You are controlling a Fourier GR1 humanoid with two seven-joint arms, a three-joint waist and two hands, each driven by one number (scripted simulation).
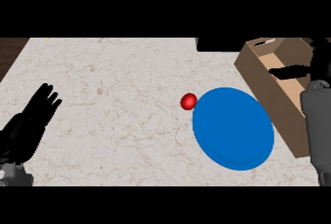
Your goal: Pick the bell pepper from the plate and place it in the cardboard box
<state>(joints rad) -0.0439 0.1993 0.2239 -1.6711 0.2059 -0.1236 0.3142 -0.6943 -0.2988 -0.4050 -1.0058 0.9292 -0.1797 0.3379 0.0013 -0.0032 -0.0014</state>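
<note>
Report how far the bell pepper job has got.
Done: nothing that shows. The red bell pepper lies on the counter at the blue plate's upper-left rim, not in the cardboard box. In hand: the right hand is over the box and holds no pepper. The left hand rests open at the left. Left: grasp the pepper and put it in the box.

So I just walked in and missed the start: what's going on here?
A humanoid robot is working at a marble counter. The red pepper lies on the counter beside the blue plate's left rim, not on it. The right hand is up over the open cardboard box; whether it holds anything is unclear. The left hand rests open at the left edge.
</note>
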